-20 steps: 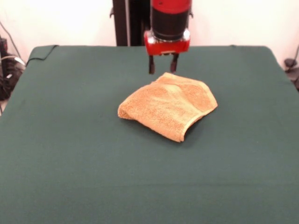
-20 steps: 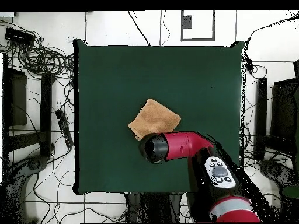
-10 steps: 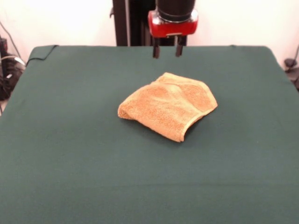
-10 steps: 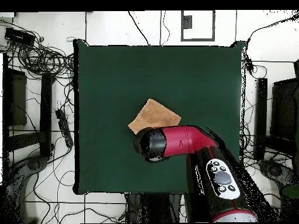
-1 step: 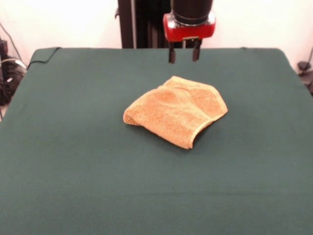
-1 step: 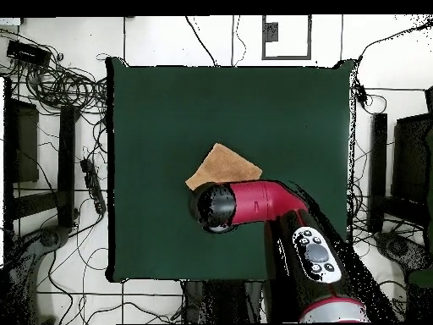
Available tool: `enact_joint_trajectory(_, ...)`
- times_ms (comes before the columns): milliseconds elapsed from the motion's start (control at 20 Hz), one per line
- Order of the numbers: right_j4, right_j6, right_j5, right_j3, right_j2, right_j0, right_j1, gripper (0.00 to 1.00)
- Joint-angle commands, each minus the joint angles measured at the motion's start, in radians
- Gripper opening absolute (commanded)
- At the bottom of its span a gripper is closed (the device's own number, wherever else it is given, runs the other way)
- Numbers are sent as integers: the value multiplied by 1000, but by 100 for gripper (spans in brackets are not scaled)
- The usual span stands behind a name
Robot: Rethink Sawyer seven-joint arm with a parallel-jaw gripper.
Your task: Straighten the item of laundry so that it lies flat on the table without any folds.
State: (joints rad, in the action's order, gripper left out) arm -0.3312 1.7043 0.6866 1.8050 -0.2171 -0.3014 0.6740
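The item of laundry (image 5: pixel 177 115) is an orange-tan towel lying folded over in a rumpled heap near the middle of the table (image 5: pixel 73 161). A hemmed edge curls up at its near right side. My gripper (image 5: pixel 184 55) hangs above and behind the towel, clear of it, open with nothing between its two dark fingers. In the overhead view the towel (image 6: pixel 221 165) shows partly, and the red arm (image 6: pixel 258 203) covers its edge nearest the robot's base; the gripper itself is hidden under the arm's black end.
The table's green cloth (image 6: pixel 279 110) spreads wide on every side of the towel. Cables and dark equipment (image 6: pixel 51 127) lie on the floor beside the table. A black pillar (image 5: pixel 134 23) rises behind the table's far edge.
The gripper has risen from just behind the towel's far edge and shifted right in the front view. The towel has not moved.
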Motion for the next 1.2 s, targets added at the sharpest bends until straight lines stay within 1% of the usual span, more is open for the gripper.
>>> enact_joint_trajectory(50,-5,-22,-80,-46,-145,35,-125,100)
enact_joint_trajectory(100,-41,-99,-64,-69,-169,28,-138,100)
enact_joint_trajectory(250,-95,-203,-27,-107,-205,17,-156,100)
enact_joint_trajectory(450,-155,-379,42,-143,-311,-31,-205,100)
enact_joint_trajectory(500,-172,-442,70,-155,-346,-46,-224,100)
enact_joint_trajectory(550,-184,-470,81,-159,-368,-57,-235,100)
enact_joint_trajectory(600,-202,-542,103,-166,-410,-76,-257,100)
enact_joint_trajectory(700,-230,-625,132,-177,-462,-98,-286,100)
enact_joint_trajectory(750,-241,-625,136,-181,-467,-99,-288,100)
enact_joint_trajectory(1000,-299,-532,54,-176,-442,-85,-267,100)
enact_joint_trajectory(1100,-320,-503,20,-204,-414,-78,-274,100)
enact_joint_trajectory(1200,-334,-508,3,-221,-409,-80,-278,100)
